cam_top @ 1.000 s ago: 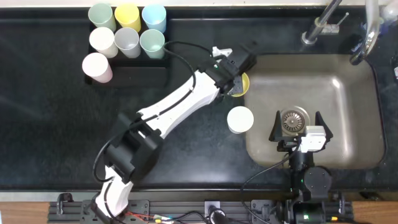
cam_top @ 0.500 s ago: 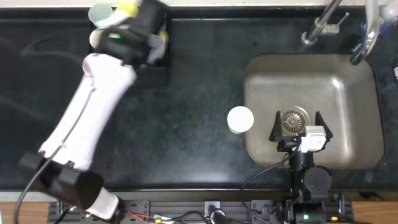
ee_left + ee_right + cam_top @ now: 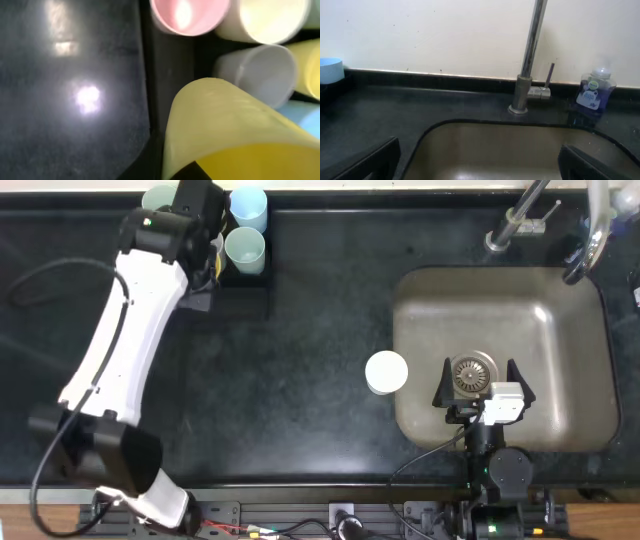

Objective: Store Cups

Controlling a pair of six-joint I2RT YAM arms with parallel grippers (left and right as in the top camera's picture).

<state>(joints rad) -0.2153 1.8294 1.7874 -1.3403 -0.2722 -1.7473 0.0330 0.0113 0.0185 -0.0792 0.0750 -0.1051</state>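
Observation:
My left gripper [image 3: 202, 215] hangs over the black cup rack [image 3: 240, 298] at the far left of the counter, shut on a yellow cup [image 3: 230, 130] that lies tilted just above the stored cups. Under it the left wrist view shows a pink cup [image 3: 190, 15], a cream cup [image 3: 265, 20], a pale grey cup [image 3: 265, 72], another yellow cup [image 3: 307, 70] and a blue cup [image 3: 305, 117]. A white cup [image 3: 386, 372] stands upright on the counter beside the sink. My right gripper [image 3: 483, 382] rests open and empty above the sink's near side.
The steel sink [image 3: 550, 310] fills the right side, with a faucet [image 3: 530, 55] and a soap bottle [image 3: 595, 87] behind it. Dark bare countertop [image 3: 300, 400] stretches between the rack and the sink.
My left arm has swung from the sink's edge across the counter to the rack, carrying the yellow cup. The right arm and the white cup have not moved.

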